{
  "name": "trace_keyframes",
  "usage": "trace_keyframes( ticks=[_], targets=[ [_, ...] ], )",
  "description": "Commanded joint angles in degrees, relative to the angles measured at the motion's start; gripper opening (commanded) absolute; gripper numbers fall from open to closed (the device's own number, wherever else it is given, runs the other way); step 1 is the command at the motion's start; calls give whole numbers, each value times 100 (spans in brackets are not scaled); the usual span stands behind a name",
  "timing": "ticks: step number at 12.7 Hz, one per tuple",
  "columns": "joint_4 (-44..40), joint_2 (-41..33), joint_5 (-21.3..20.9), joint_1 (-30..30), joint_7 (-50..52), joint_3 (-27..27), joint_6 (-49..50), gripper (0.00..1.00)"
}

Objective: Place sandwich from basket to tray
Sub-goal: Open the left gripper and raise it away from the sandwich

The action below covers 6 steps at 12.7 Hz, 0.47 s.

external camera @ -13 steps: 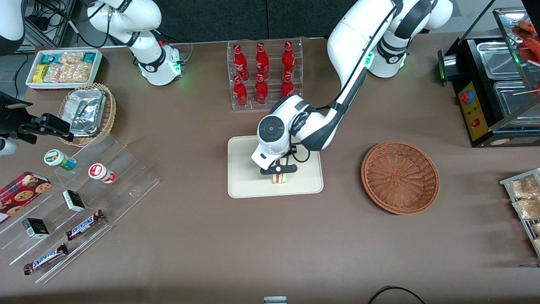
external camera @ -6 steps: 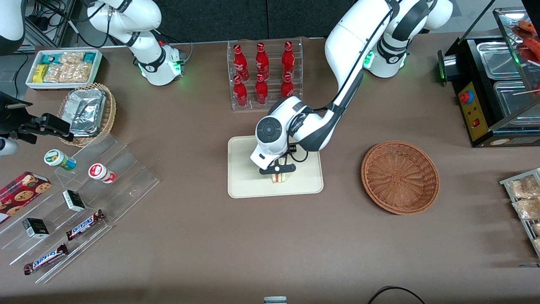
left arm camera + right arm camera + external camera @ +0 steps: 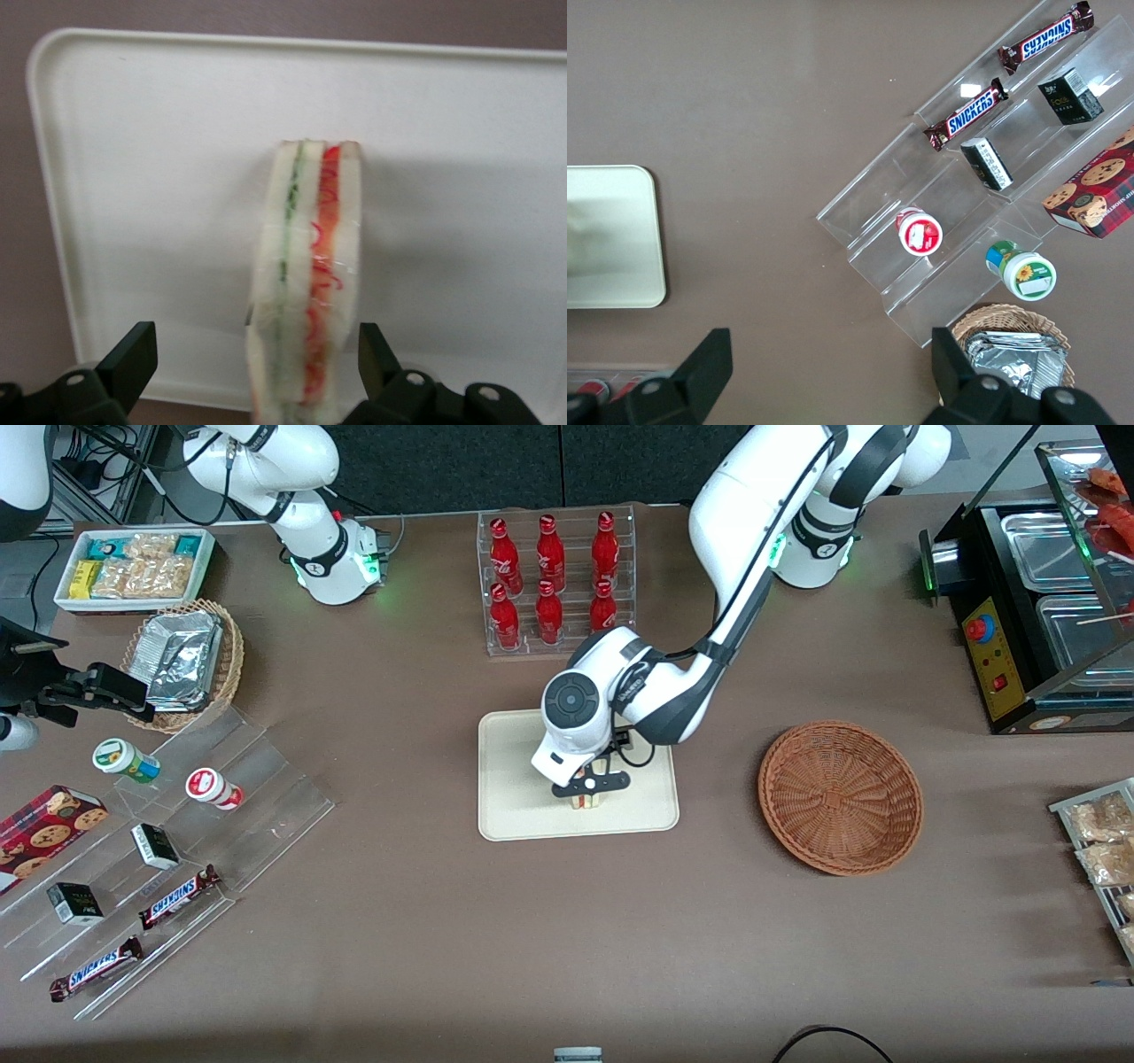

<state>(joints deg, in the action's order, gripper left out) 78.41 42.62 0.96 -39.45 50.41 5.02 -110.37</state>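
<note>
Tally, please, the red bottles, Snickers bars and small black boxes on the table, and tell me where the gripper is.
Red bottles: 6
Snickers bars: 2
Small black boxes: 2
Total: 10
The gripper is open, straddling the sandwich on the tray.

Smooth matt cream plastic tray (image 3: 514, 815); sandwich (image 3: 306, 283) in glossy clear wrap; rough woven wicker basket (image 3: 840, 797); matt brown counter (image 3: 567, 939); gripper (image 3: 591, 783) over the tray, matt black.

A wide table covered in plain brown cloth (image 3: 443, 921) fills the scene under even light. Above its farthest edge hangs a dark black curtain backdrop (image 3: 496, 465), with a grey floor strip (image 3: 983, 460) showing beside it.
</note>
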Motion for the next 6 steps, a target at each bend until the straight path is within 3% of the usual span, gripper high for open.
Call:
trace_keyframes(
  ticks=[1,6],
  targets=[
    [17,-315,10,357,22,-10,314,100],
    [227,-833,80,1262,-408,17,446,100]
  ],
)
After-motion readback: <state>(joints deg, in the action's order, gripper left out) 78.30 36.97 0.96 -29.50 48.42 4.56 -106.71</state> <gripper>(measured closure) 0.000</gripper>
